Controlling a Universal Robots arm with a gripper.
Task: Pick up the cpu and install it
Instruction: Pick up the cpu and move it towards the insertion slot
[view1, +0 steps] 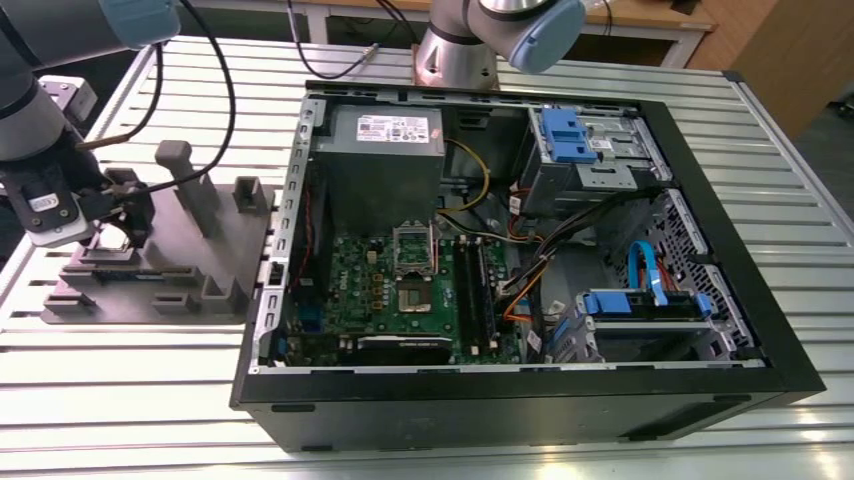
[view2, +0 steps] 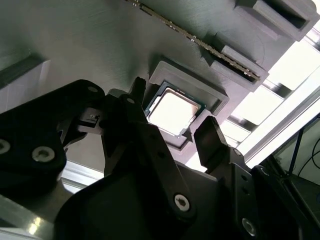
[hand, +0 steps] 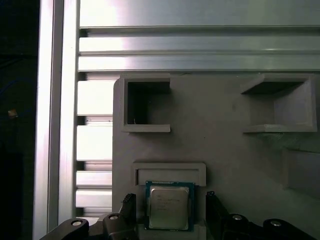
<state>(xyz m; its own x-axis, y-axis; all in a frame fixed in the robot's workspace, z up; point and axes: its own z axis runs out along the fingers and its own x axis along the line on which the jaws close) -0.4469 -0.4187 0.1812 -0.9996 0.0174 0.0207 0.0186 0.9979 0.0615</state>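
Second wrist view | gripper released — jaws spread | cpu lies between them — flat in grey fixture pocket

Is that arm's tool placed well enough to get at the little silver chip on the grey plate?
Probably yes: the tool stands open astride the cpu, which lies uncovered in its pocket on the grey plate.

Slatted aluminium worktable in a brightly lit workshop

The tabletop is built of long silver slats with dark grooves between them, and light glares white off the slats along its front edge and near its far corners. Beyond the far edge stands a white-framed bench with a wooden top, and a brown wooden panel rises past the far corner on the exterior view's right.
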